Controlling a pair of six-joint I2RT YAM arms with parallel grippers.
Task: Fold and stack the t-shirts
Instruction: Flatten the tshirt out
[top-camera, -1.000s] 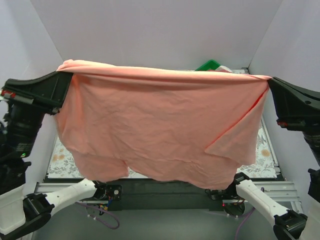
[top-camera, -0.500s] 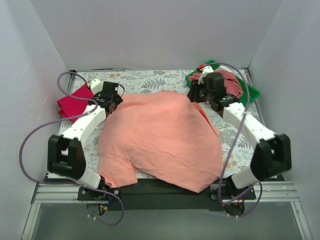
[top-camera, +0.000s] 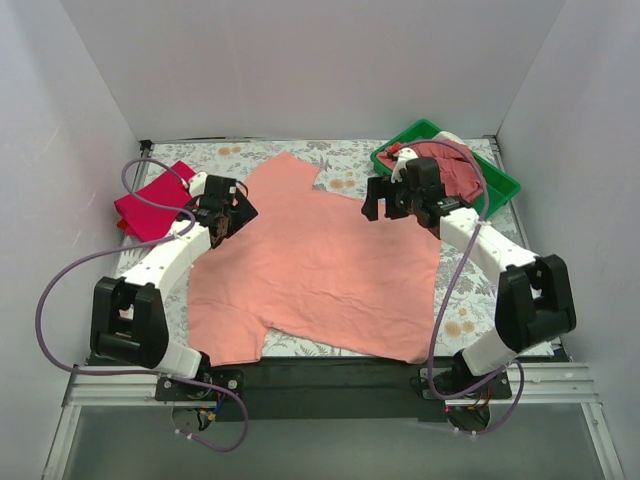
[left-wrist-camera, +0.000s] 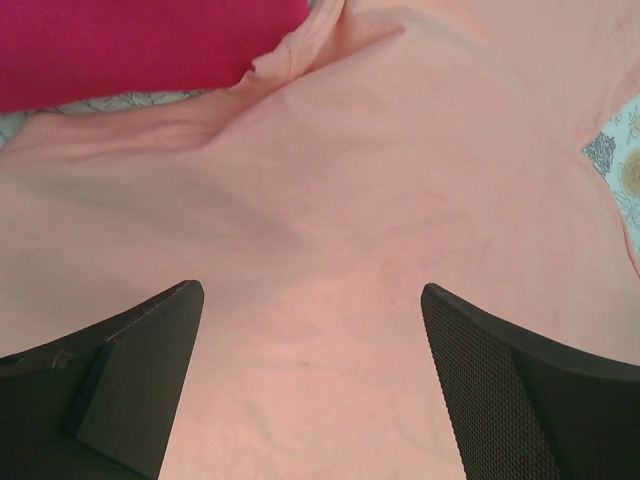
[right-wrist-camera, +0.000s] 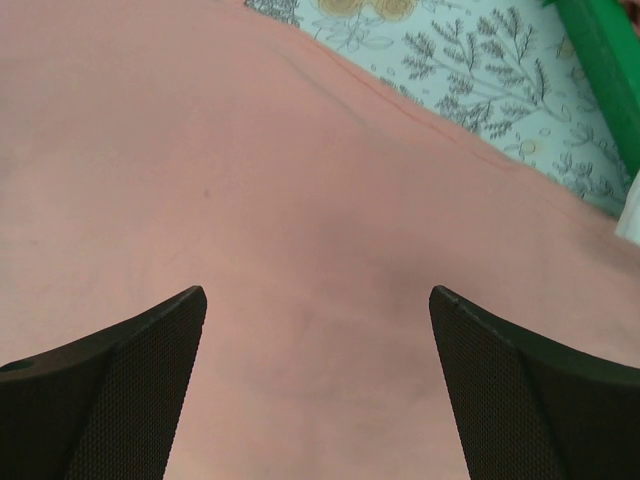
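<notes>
Lately aloft, the salmon-pink shirt (top-camera: 320, 275) now lies flat on the tabletop (top-camera: 230, 155). We find left pincer (left-wrist-camera: 312, 295) (ten o'clock) and right pincer (right-wrist-camera: 318, 295) (two o'clock) agape.

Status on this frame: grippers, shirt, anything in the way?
Left gripper and right gripper open, empty, over the cloth. Salmon-pink shirt spread flat, unfolded. Crimson shirt beside its sleeve; green tray back right.

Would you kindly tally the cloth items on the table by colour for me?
Salmon-pink shirt: 1
Crimson-red shirt: 1
Dusty rose-red garment in the green tray: 1
White cloth, only a bit showing at the tray's far edge: 1
Total: 4
</notes>
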